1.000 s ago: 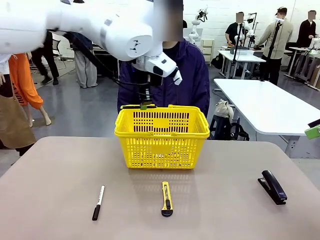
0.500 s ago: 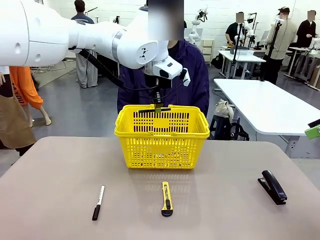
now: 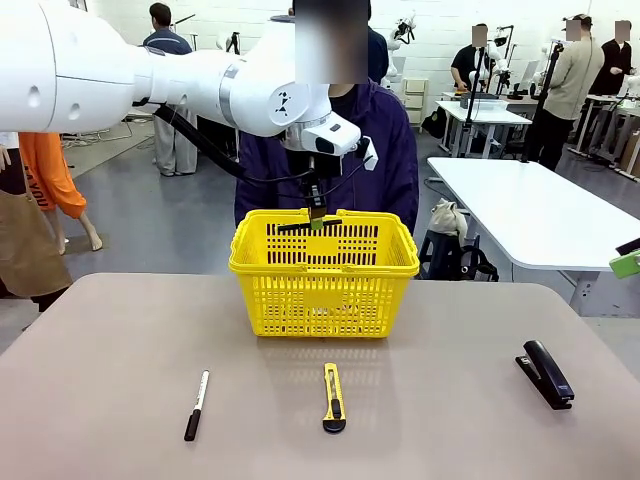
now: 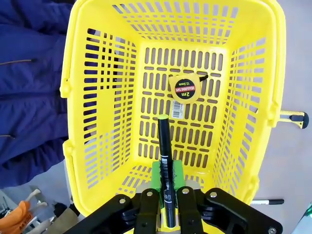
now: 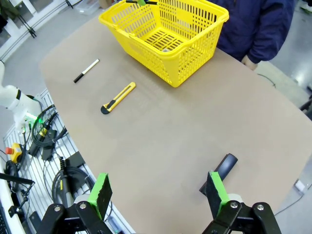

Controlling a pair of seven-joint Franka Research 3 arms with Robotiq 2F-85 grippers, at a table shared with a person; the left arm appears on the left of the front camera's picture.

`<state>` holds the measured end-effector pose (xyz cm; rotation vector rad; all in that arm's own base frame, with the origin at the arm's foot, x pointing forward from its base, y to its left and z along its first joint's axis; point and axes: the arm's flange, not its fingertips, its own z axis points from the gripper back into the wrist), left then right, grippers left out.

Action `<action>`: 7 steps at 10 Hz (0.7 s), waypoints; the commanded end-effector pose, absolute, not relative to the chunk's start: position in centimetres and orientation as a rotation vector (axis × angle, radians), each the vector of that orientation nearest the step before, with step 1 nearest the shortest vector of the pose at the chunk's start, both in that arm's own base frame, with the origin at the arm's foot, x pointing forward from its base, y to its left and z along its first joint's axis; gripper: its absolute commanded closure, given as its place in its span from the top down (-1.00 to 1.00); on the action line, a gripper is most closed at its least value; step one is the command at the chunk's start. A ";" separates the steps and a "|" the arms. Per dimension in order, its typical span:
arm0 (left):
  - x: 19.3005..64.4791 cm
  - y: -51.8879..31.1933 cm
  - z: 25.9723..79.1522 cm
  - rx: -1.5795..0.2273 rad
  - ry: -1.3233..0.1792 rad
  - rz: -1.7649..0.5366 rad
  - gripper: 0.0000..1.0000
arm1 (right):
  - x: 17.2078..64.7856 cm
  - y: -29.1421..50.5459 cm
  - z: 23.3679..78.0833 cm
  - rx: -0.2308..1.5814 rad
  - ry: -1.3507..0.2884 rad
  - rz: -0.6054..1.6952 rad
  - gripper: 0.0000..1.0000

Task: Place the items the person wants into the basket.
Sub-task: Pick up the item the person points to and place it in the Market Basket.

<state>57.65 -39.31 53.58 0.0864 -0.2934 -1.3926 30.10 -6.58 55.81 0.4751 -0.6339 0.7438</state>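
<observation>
Busy lab w/ other benches behind; up front a tan tabletop. L gripper was clenched on the thin black pen, pads pinching it near the middle, yellow-green tip sticking out over the basket's inside. It hung over the open inside of the yellow basket, which stood mid tabletop toward the far edge, right in front of the person. Tape measure already lay on the basket floor.

Pen looked light, stiff, smooth-barrelled. With a mid-barrel grip like that it could prob. pivot or slip, but a short drop shouldn't hurt it.

White marker lay toward the near edge, left of centre. It's prob. just as light, round so apt to roll, and best pinched mid-barrel, across its length. Utility knife sat near edge, middle; stapler by the right edge. R gripper hovered above the stapler end of the tabletop, jaws spread wide, nothing in them.
</observation>
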 end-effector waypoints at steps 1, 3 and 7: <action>57.7 -39.4 53.8 0.115 -0.307 -1.399 -0.79 | 30.2 -6.7 55.7 0.482 -0.628 0.742 1.00; 57.7 -39.4 53.8 0.115 -0.307 -1.399 -0.79 | 30.2 -6.7 55.7 0.482 -0.628 0.742 1.00; 59.5 -39.2 50.9 -0.015 -0.216 -1.428 -0.79 | 30.2 -6.7 55.7 0.482 -0.628 0.742 1.00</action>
